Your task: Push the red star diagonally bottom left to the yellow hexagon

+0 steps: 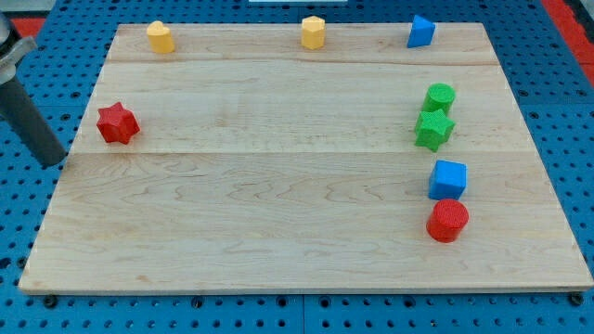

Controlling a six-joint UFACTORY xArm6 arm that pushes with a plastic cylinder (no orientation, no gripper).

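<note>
Camera view: my tip [54, 160] rests off the board's [278, 232] left edge, near and left of the red star [117, 122]; the rod carries no jaws. The red star lies at the board's left, well apart from both yellow hexagon [314, 32] and second yellow block [161, 36] along the top edge.

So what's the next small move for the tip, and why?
Probably slide my tip right to the lower-left side of the red star. It sits apart, left and slightly below the star; the yellow hexagon lies up-right, so pushing from there sends it that way.
</note>
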